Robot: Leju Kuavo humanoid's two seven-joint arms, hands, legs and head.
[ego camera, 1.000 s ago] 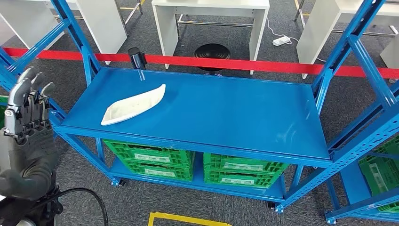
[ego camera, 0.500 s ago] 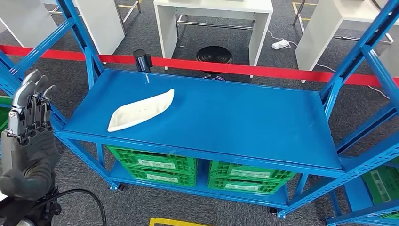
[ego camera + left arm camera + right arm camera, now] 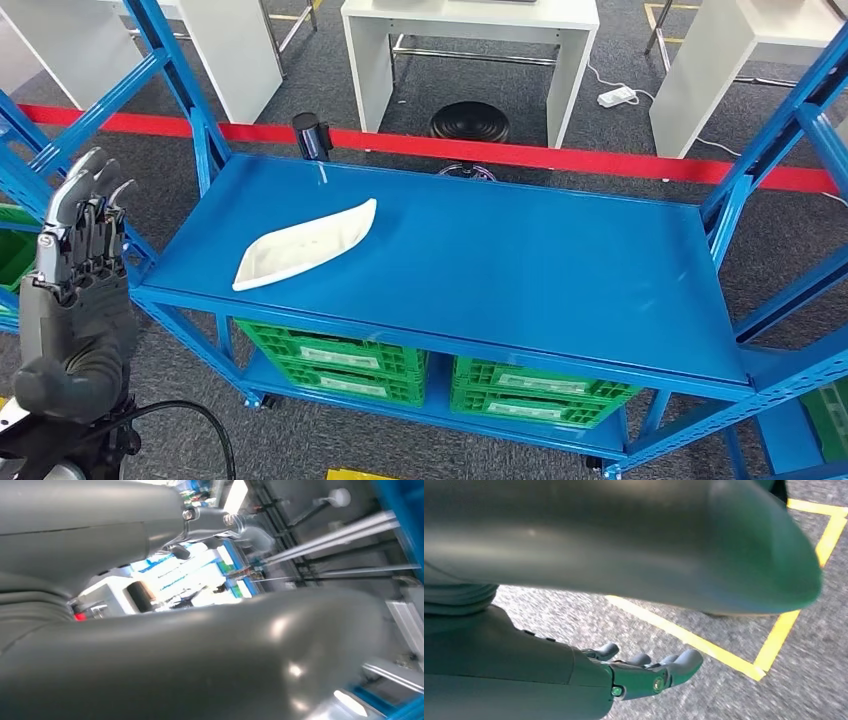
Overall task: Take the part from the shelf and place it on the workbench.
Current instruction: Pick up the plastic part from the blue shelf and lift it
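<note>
The part (image 3: 305, 245), a long white shell pointed at one end, lies on the left half of the blue shelf's top deck (image 3: 520, 260). My left hand (image 3: 78, 290) is raised at the left edge of the head view, off the shelf's near left corner and well short of the part, its fingers straight and apart with nothing in them. Its grey thumb (image 3: 200, 655) looms large and blurred in the left wrist view. My right hand (image 3: 639, 675) hangs over the grey floor, fingers loosely extended and holding nothing.
Green crates (image 3: 330, 355) fill the lower shelf level. Blue uprights (image 3: 180, 70) and diagonal braces flank both ends of the deck. A black post (image 3: 312, 135) with red tape (image 3: 560, 155) stands behind, then a black stool (image 3: 468, 122) and white tables (image 3: 470, 20). Yellow floor lines (image 3: 704, 645) lie below.
The whole picture has shifted right and down, so the camera has moved. The part has not moved on the deck, and my left hand stays raised with its fingers apart.
</note>
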